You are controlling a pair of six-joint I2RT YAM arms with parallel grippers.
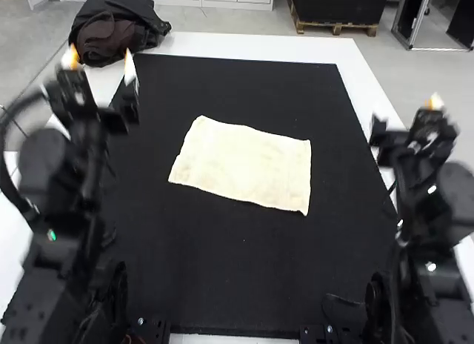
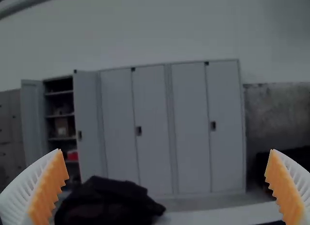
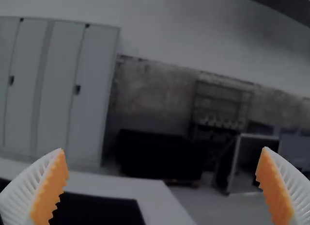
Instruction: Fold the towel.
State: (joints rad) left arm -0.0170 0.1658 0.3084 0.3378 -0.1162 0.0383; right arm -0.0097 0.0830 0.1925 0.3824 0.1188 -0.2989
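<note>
A cream towel lies spread and nearly flat on the black mat, around the middle of the table, with its edges slightly wavy. My left gripper is raised over the table's left side, well apart from the towel; in its wrist view the left gripper has its ribbed fingers wide apart with nothing between them. On the other side, my right gripper is held up near the table's right edge, away from the cloth. The right wrist view shows the right gripper open and holding nothing.
A dark bag sits at the table's back left corner. The black mat extends around the towel on all sides, bordered by the white table edge at the back.
</note>
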